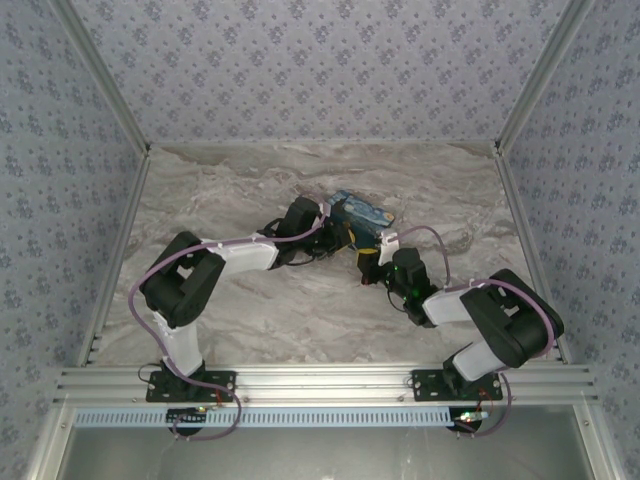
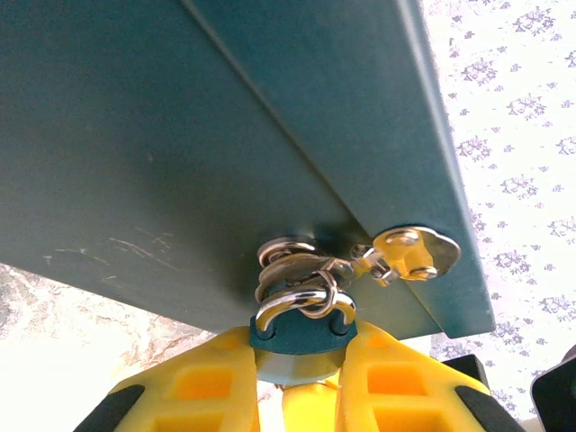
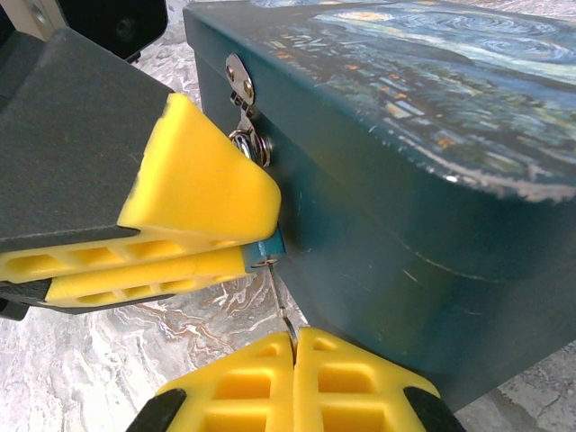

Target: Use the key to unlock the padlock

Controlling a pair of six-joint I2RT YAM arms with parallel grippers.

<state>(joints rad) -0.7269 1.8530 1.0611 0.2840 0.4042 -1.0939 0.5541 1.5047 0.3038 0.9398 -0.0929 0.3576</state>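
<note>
Key (image 3: 282, 310), right claw (image 3: 294, 338); padlock (image 2: 301, 331), left claw (image 2: 302, 353)

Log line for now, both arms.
left gripper shut on padlock; right gripper shut on key; key tip at padlock; shackle in hasp

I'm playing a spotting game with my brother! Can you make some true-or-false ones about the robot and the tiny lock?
1. The left gripper has its jaws shut on the padlock. True.
2. The padlock lies loose, away from the box. False: its shackle hooks through the metal latch on the box.
3. The right gripper pinches the key in its jaws. True.
4. The box is plain red. False: it is dark blue-green, with a swirly night-sky painting on its lid.
</note>
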